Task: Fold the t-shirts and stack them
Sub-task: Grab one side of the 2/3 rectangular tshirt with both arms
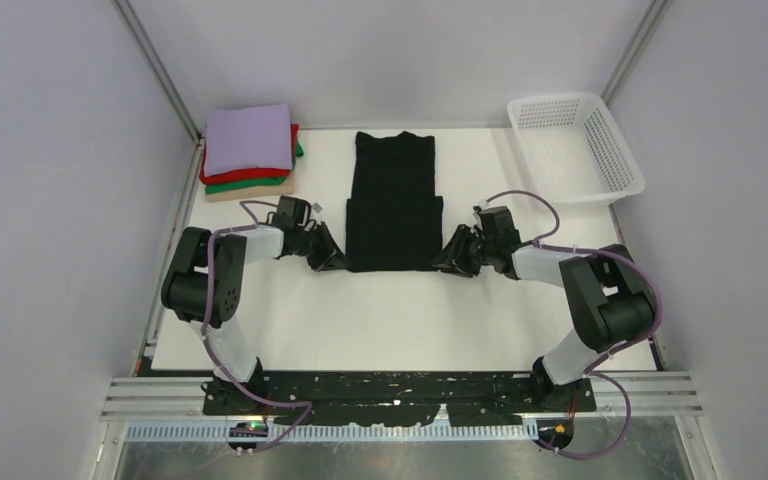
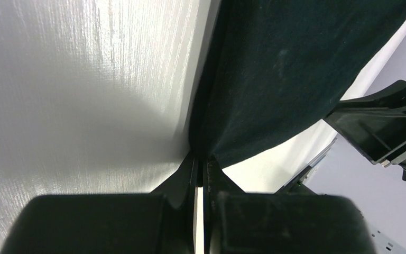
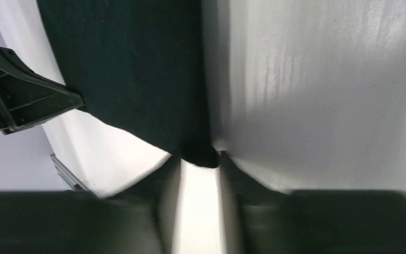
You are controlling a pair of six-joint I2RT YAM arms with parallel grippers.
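The folded t-shirts (image 1: pixel 248 150) are stacked at the far left. The black t-shirt (image 1: pixel 393 200) lies flat mid-table. The left gripper (image 2: pixel 201 168) is clamped on its near-left corner, and the pinched cloth is hidden. The jaws of the right gripper (image 3: pixel 201 164) stand apart around the near-right corner; their outline is blurred.

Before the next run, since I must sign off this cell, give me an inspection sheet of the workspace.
Surface: white table, nothing spilled seen.
Job's things: black t-shirt partly folded at centre; folded stack, lavender on top, far left.
Clutter: white mesh basket, far right.
Hands: left hand shut on the shirt's near left corner; right hand open around its near right corner.
Cables: purple cables loop near both hands, off the shirt.
Surroundings: grey walls; metal rails along the table's edges.
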